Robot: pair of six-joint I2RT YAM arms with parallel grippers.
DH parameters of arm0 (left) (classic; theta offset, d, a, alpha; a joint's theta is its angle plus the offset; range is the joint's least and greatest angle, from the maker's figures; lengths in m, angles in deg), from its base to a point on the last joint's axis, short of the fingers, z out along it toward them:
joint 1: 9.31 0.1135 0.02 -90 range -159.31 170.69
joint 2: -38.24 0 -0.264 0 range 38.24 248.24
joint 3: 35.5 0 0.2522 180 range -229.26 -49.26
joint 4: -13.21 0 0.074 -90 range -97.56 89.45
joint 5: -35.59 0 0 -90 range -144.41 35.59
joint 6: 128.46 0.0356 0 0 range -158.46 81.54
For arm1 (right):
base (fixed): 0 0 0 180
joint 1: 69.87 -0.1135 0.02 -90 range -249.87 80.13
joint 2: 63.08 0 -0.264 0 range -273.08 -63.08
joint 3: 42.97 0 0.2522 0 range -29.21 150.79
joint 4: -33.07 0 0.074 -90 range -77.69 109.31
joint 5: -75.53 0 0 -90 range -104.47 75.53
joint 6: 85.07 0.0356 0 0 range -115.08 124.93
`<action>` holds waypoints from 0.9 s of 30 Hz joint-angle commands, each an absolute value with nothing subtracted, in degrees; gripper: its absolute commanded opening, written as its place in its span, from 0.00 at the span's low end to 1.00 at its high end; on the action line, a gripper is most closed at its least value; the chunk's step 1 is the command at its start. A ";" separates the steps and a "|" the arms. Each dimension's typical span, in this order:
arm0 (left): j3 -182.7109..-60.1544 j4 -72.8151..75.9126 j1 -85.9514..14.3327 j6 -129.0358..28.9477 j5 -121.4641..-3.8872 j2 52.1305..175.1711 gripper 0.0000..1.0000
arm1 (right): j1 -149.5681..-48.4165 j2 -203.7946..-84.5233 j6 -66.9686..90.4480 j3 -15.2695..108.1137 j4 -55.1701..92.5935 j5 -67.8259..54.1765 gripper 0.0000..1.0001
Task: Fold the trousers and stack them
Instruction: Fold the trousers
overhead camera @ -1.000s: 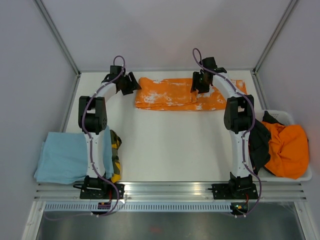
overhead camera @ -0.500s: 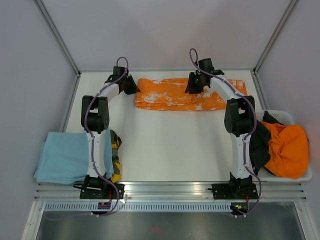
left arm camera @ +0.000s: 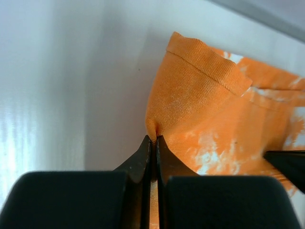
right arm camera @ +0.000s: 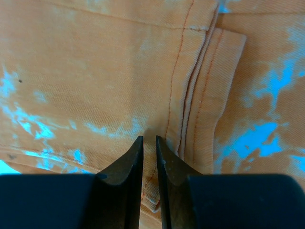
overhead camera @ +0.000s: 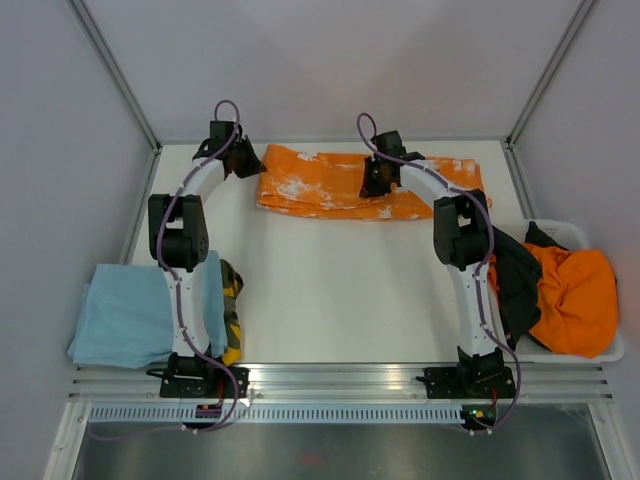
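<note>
The trousers (overhead camera: 320, 185), orange with white blotches, lie folded lengthwise along the far side of the table. My left gripper (overhead camera: 246, 160) is at their left end. In the left wrist view it (left arm camera: 153, 138) is shut on the left edge of the trousers (left arm camera: 214, 114), with orange fabric pinched between the fingertips. My right gripper (overhead camera: 373, 181) is on the middle of the trousers. Seen from the right wrist, it (right arm camera: 148, 139) has closed to a narrow gap with a fold of the trousers (right arm camera: 95, 71) bunched between the fingers, next to a stitched seam.
A light blue folded cloth (overhead camera: 125, 315) and a camouflage garment (overhead camera: 231, 300) lie at the near left. A white basket (overhead camera: 605, 350) at the right holds a plain orange garment (overhead camera: 575, 300) and a black one (overhead camera: 515, 280). Walls enclose the table.
Both grippers have closed on the trousers and moved left. The trousers' left end has shifted left with the left gripper.
</note>
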State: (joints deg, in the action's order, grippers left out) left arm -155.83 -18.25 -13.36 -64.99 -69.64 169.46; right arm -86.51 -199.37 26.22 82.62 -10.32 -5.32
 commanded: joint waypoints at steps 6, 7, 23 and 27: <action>-165.44 -20.41 -9.40 -61.76 -64.08 158.65 0.02 | -92.80 -203.88 24.09 87.85 -9.43 -4.36 0.23; -166.93 -22.42 -9.40 -61.58 -64.26 158.92 0.02 | -93.15 -203.88 23.91 88.47 -9.43 -3.84 0.25; -185.05 -34.74 -14.40 -59.83 -57.24 159.53 0.02 | -87.71 -196.22 29.27 88.82 -4.07 2.40 0.35; -185.93 -37.55 -19.23 -63.49 -52.40 160.85 0.02 | -87.79 -196.32 34.18 84.44 1.53 6.43 0.34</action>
State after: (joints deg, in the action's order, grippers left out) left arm -181.79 -37.42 -15.33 -62.02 -57.66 162.49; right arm -86.29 -197.27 30.25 86.60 -3.39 1.11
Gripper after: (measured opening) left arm 0.040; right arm 0.341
